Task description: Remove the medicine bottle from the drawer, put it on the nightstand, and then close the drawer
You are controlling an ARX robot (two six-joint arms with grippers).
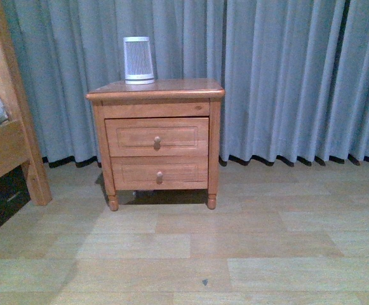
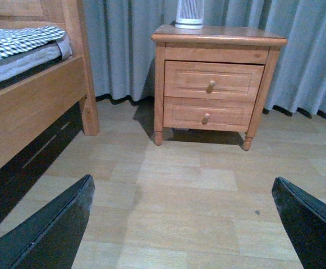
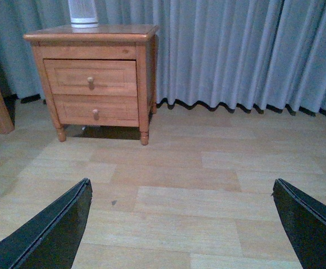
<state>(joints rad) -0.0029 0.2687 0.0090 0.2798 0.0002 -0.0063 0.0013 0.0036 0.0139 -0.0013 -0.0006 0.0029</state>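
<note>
The left gripper [image 2: 180, 184] and right gripper [image 3: 180, 184] both gape wide, empty, above the floor [image 2: 168, 168]; well ahead, left of centre in the front view, the drawer [image 1: 157, 136] sits shut, medicine bottle unseen; the left gripper seems squarer to its knob [image 1: 157, 142].
</note>
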